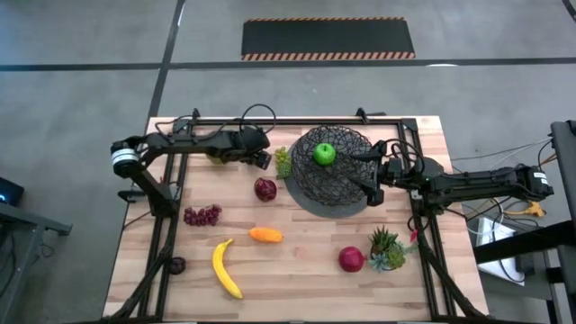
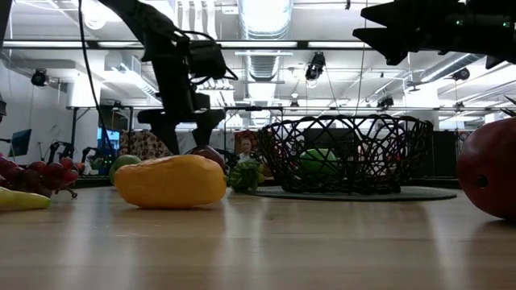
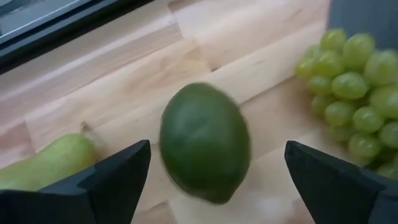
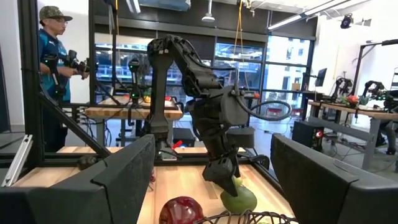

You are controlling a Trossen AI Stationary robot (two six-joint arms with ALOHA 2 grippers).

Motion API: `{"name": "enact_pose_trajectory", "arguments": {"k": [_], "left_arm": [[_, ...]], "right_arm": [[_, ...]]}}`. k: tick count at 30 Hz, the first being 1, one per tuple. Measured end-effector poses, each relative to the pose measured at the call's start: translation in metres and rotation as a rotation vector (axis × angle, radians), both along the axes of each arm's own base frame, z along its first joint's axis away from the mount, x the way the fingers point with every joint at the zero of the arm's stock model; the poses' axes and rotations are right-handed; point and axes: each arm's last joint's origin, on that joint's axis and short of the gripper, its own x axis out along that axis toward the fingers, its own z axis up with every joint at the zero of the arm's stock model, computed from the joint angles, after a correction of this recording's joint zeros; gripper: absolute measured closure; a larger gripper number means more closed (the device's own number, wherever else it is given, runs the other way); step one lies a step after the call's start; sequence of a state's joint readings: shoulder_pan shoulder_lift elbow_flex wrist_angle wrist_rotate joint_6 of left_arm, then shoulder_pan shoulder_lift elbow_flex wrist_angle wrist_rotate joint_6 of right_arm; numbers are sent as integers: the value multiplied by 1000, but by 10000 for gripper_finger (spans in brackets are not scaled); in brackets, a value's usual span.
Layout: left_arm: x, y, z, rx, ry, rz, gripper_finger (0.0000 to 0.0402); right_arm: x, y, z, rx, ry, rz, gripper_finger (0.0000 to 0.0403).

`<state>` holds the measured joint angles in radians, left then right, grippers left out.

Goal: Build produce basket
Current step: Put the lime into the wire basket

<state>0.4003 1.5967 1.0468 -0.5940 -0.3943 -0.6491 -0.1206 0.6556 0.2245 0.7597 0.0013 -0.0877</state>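
Observation:
The black wire basket (image 1: 335,180) stands on its grey disc on the table's far right half, with a green apple (image 1: 324,154) inside it. My left gripper (image 1: 263,160) is open, low over the far part of the table just left of the basket. In the left wrist view its fingers (image 3: 118,174) stand on either side of a dark green lime (image 3: 205,143) lying on the wood, without touching it. A green pear (image 3: 43,165) and green grapes (image 3: 354,81) lie close beside the lime. My right gripper (image 1: 371,171) is open and empty, raised over the basket's right rim.
On the table lie a dark red apple (image 1: 265,189), purple grapes (image 1: 202,215), an orange piece (image 1: 265,235), a banana (image 1: 227,267), a red apple (image 1: 351,259) and a spiky potted plant (image 1: 387,249). A person (image 4: 53,50) stands beyond the table.

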Motion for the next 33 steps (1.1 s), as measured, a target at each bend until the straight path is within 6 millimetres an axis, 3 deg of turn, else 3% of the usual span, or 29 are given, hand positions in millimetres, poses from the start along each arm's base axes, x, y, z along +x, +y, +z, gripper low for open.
{"name": "enact_pose_trajectory", "arguments": {"k": [33], "left_arm": [[6,8,-39,12,87,33,52]], "right_arm": [[0,0,0,1,-4,0,97]]}}
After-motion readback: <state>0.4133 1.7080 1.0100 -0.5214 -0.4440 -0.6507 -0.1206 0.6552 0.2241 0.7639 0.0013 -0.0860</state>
